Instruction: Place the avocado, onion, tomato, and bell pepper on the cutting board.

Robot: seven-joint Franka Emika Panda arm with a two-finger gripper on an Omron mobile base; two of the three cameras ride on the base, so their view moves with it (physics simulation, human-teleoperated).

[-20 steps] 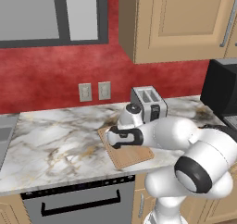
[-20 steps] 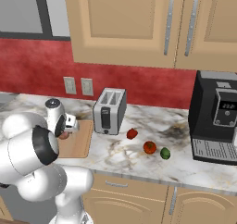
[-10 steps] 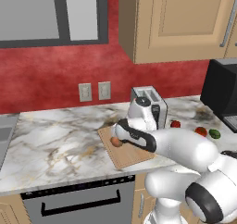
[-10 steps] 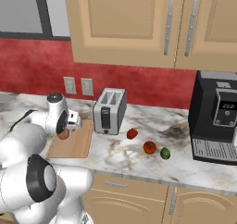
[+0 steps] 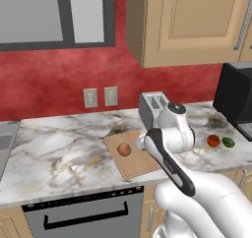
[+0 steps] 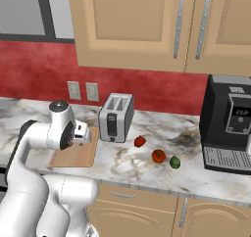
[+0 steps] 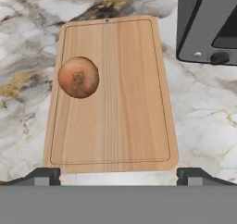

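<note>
The tan onion (image 7: 78,77) lies on the wooden cutting board (image 7: 125,102), near its left side in the hand view. My gripper (image 7: 118,177) hovers above the board's near end, open, with nothing between its fingertips (image 7: 44,176). From the left base view the onion (image 5: 124,149) rests on the board (image 5: 135,165) just left of my hand. Over on the counter to the right sit the bell pepper (image 6: 140,141), the tomato (image 6: 158,155) and the avocado (image 6: 174,162), all well away from the board (image 6: 73,155) and my gripper (image 6: 84,134).
A silver toaster (image 6: 116,117) stands just behind the board's right end. A black coffee machine (image 6: 230,123) occupies the far right of the marble counter. Wall outlets (image 6: 82,90) and upper cabinets are behind.
My hand has lifted off the board and drawn back to the right, leaving the onion lying on it. The other produce has not moved.
</note>
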